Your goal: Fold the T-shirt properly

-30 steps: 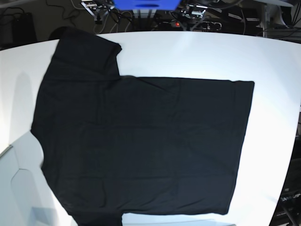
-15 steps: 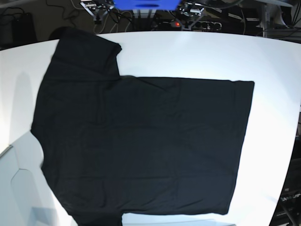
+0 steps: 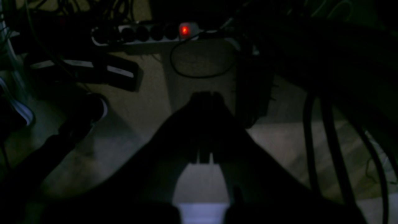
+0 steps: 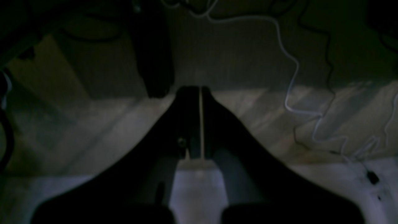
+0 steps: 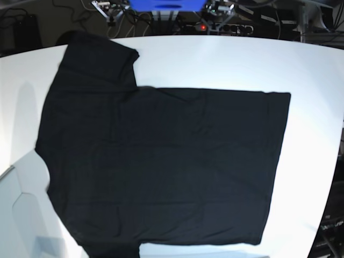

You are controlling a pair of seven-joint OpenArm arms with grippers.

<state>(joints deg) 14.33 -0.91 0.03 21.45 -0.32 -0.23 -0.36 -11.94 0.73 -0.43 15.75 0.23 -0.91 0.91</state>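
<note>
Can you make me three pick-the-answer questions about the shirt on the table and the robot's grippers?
1. Where is the T-shirt?
A. Spread flat on the white table
B. Hanging off a chair
C. Rolled up in a box

2. What colour is the T-shirt?
A. Red
B. Black
C. Yellow

3. How is the left gripper?
A. Wide open
B. Shut on the T-shirt
C. Shut, holding nothing

Answers:
1. A, because the base view shows it lying open on the table with one sleeve pointing to the far edge.
2. B, because the whole cloth looks plain black against the white top.
3. C, because its wrist view shows the tips together above the floor, with no cloth between them; the right gripper looks the same.
</note>
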